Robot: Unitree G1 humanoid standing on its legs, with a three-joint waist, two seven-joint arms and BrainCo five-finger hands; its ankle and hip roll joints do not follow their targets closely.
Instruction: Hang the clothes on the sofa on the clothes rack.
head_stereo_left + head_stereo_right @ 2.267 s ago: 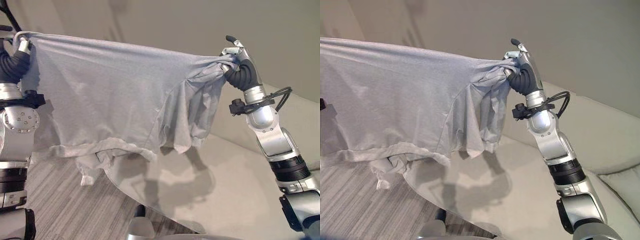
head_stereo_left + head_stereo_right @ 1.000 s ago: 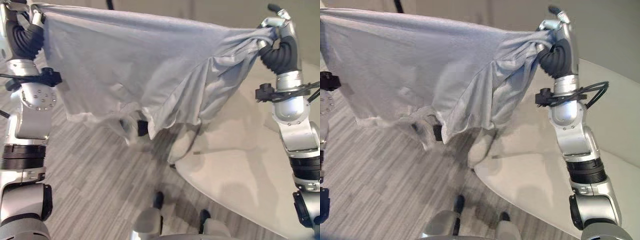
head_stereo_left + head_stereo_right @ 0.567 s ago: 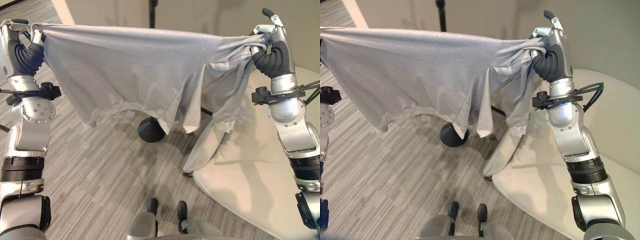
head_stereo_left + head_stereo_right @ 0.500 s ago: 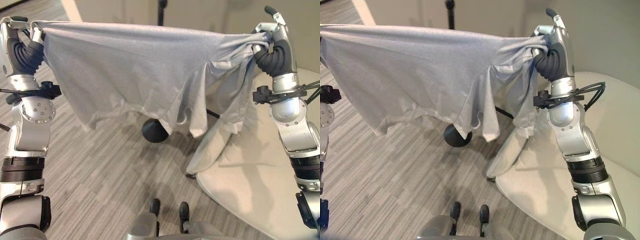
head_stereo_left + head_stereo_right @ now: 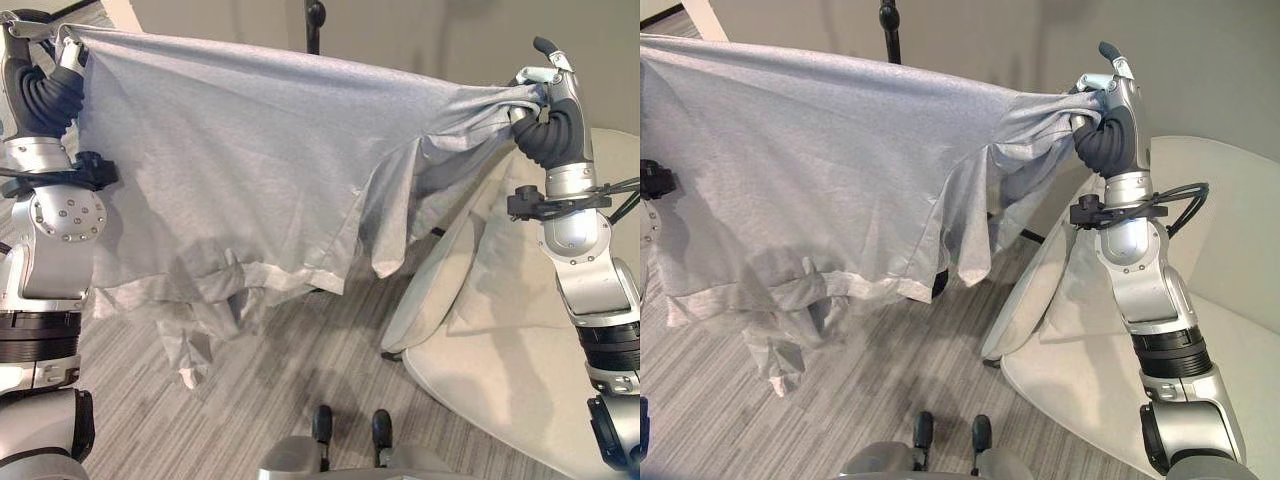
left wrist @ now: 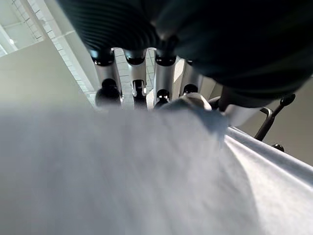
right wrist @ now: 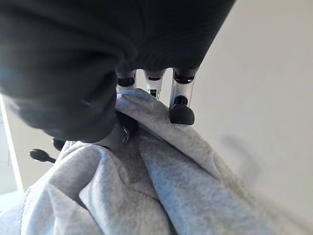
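A light grey T-shirt [image 5: 250, 170] hangs spread wide in the air between my two raised hands. My left hand [image 5: 45, 75] is shut on its upper left corner, and the fingers [image 6: 134, 83] curl over the cloth [image 6: 122, 171] in the left wrist view. My right hand [image 5: 545, 110] is shut on the bunched right edge, where its fingers [image 7: 178, 100] clamp a fold of grey cloth [image 7: 161, 181]. The black clothes rack pole [image 5: 315, 25] rises just behind the shirt's top edge, its knob [image 5: 888, 15] showing above the cloth. A sleeve dangles at the lower left [image 5: 185, 350].
The cream sofa [image 5: 500, 360] curves along the right, with a cushion [image 5: 1040, 290] leaning at its near end. Grey striped carpet [image 5: 200, 420] covers the floor below the shirt. A plain wall [image 5: 970, 40] stands behind the rack.
The view has swung left from the sofa to the floor and rack. Both hands still hold the shirt, now stretched higher and nearer, hiding the rack's base that showed half a second ago.
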